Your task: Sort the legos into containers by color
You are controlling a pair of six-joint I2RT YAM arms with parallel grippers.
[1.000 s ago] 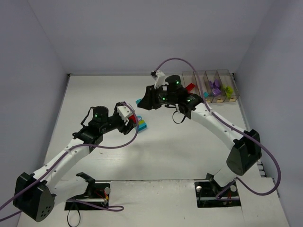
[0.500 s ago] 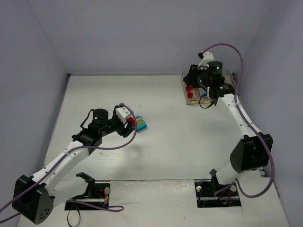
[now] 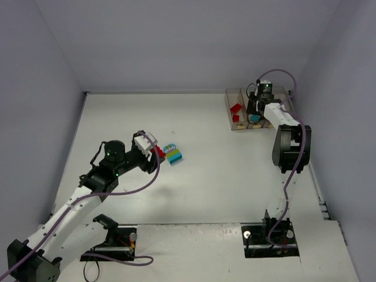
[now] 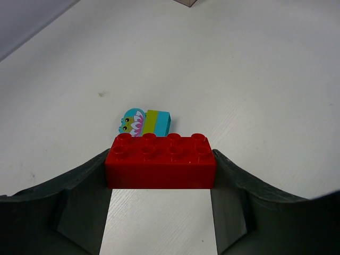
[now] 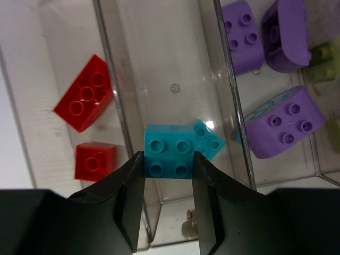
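Sorting seems more than half done. The bins (image 5: 110,79) at the far right corner of the counter (image 3: 223,170) already hold reds (image 5: 85,98) and purples (image 5: 284,122). The right tool (image 5: 169,159) grips a teal brick (image 5: 169,150) over the second bin. The left tool (image 4: 160,172), closed on a red brick (image 4: 160,164), is left of the middle. The mixed stack (image 4: 144,122) beside it is not yet sorted.

Right end effector (image 5: 169,166) now over containers (image 5: 159,64), left end effector (image 4: 161,171) drawn back
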